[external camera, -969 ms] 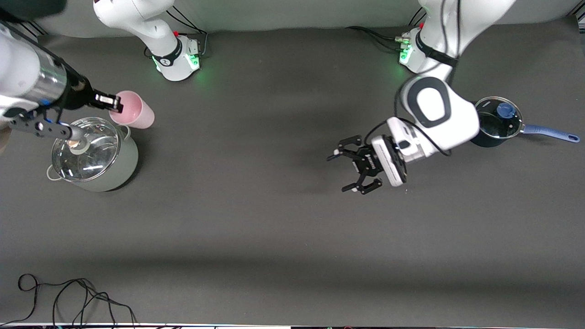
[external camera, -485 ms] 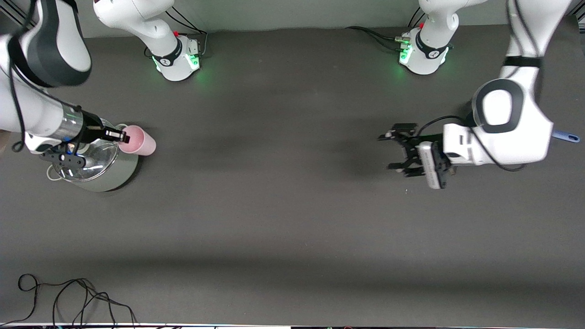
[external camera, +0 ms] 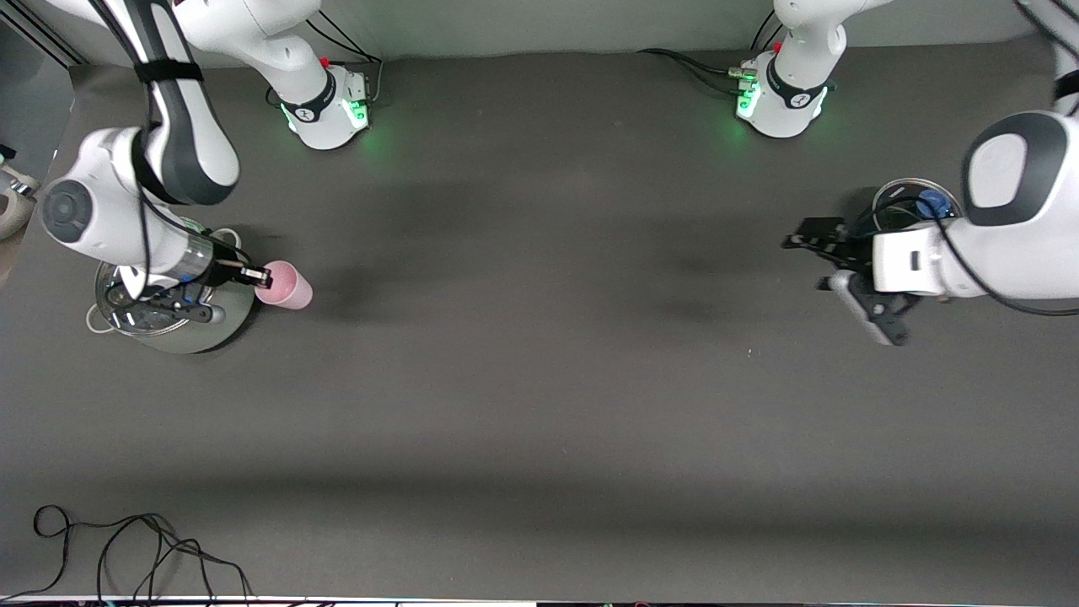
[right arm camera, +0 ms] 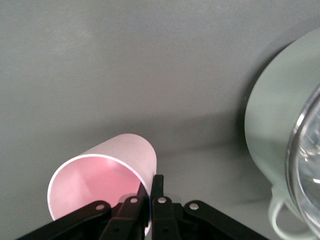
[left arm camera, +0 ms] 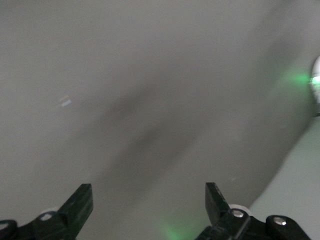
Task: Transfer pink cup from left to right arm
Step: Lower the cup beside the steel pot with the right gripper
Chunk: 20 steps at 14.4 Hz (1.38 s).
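At centre left of the front view, the small pale-pink tapered plastic cup (external camera: 285,285) is pinched at its rim by the right end effector (external camera: 253,274), beside the lidded pale-green pot (external camera: 173,308), indicating the handover is judged done, while the left end effector (external camera: 830,253) hangs released at centre right over the dark worktop (external camera: 539,379).

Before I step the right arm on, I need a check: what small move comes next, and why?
Probably lower the cup to the table beside the pot. The right end effector pinches its rim, and the left end effector, open, is away at its own end, so the handover looks done.
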Tool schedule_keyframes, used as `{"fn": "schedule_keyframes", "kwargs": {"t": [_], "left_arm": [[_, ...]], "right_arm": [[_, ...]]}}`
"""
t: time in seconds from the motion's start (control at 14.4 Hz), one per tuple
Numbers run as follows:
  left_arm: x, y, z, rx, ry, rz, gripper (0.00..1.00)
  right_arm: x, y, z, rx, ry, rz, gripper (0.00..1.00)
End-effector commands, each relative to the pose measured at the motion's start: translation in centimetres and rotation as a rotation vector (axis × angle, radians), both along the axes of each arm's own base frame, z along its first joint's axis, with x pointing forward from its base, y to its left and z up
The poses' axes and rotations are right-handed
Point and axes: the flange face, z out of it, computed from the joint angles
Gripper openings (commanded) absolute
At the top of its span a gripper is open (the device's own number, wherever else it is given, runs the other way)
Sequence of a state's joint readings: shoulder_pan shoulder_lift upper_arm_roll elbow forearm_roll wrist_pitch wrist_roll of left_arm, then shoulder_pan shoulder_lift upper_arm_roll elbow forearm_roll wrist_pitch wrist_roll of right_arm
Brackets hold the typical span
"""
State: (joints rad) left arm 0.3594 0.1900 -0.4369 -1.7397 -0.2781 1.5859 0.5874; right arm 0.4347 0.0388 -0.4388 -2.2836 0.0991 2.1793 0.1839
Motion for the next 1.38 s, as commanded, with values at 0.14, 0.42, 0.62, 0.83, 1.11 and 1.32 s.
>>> {"fn": "schedule_keyframes", "kwargs": {"t": [0.14, 0.42, 0.62, 0.83, 1.11, 1.32], "left_arm": [[0.0, 5.2, 5.1, 0.235, 0.050, 0.150, 1.00], [-1.0, 5.6, 8.0, 0.459, 0.047, 0.337, 1.00], [-1.1, 5.4, 9.2, 0.479, -0.004, 0.409, 1.00], [-2.5, 4.7, 9.0, 0.507, -0.079, 0.482, 1.00], [-2.9, 4.5, 9.2, 0.502, -0.101, 0.483, 1.00], [-1.7, 4.5, 10.7, 0.470, -0.124, 0.493, 1.00]], "right_arm": [[-0.9, -0.7, -6.7, -0.069, -0.086, 0.073, 0.00], [-0.9, -1.2, -9.1, -0.100, -0.110, 0.081, 0.00], [-0.8, -1.3, -8.8, -0.093, -0.119, 0.145, 0.49], [-0.7, -2.4, -6.8, -0.077, -0.131, 0.122, 1.00], [0.6, -2.4, 0.3, -0.016, -0.104, 0.129, 1.00], [3.5, -2.6, 8.8, 0.009, -0.038, 0.139, 1.00]]}}
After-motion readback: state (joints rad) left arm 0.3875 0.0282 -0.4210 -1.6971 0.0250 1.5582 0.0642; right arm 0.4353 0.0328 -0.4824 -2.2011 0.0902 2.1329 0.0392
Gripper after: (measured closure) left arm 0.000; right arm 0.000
